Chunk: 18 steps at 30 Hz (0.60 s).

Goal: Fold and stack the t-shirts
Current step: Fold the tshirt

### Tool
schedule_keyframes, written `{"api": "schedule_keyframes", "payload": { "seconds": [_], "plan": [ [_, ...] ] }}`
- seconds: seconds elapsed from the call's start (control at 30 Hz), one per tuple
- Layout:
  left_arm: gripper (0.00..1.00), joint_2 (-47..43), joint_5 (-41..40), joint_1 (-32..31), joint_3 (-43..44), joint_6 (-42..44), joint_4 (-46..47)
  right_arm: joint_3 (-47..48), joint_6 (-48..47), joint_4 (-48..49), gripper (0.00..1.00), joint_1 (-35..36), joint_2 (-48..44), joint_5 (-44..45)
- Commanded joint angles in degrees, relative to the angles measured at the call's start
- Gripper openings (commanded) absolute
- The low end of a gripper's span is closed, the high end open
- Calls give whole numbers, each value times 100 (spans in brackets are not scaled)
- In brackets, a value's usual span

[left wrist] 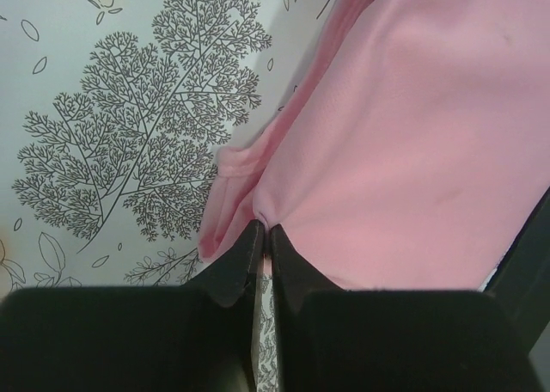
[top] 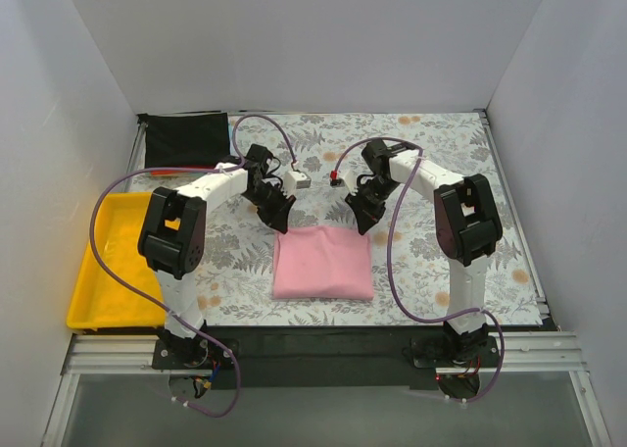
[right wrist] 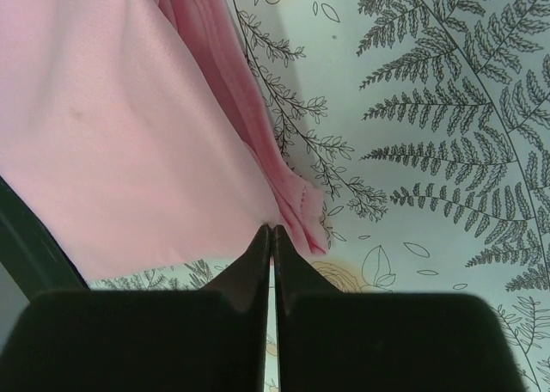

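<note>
**Both arms pinching the far corners of a folded pink t-shirt**

A pink t-shirt [top: 323, 263] is lying as a neat, roughly square pad in the middle of the floral-patterned tabletop [top: 460, 163], towards the near edge where the arms are mounted. The left end effector [top: 277, 222] is reaching down at the shirt's far left corner, and the right end effector [top: 361, 222] is doing the same at its far right corner. In both wrist views the fingers [left wrist: 234, 272] are pressing together, the right pair fully and the left pair nearly so. Each pair is nipping a small pucker of pink cloth at a corner where several folded layers are showing.

A black t-shirt [top: 186, 139] is lying flat as a rectangle in the far left corner, well apart from the pink one. A thin red strip [top: 167, 172] is peeking out along its near edge. It may be an orange-red shirt, but it is too small here to be sure. A yellow tray [top: 98, 290] is sitting at the left side.

As a judgement, the pink shirt is looking mostly folded, and this two-corner grip is perhaps setting up one more fold or a lift. Stacking it with the other shirts is looking not yet done.
</note>
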Motion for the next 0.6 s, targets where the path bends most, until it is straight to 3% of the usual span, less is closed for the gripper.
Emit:
{"api": "schedule_keyframes", "payload": {
  "seconds": [0.0, 0.23, 0.57],
  "plan": [
    [0, -197, 97, 27, 214, 162, -239, 39, -131, -112, 1, -14, -249, -58],
    [0, -452, -421, 132, 117, 320, -442, 83, -70, -129, 1, -6, -460, 390],
    [0, -224, -932, 405, 187, 329, -29, 285, 27, -50, 1, -137, -232, 680]
  ]
}}
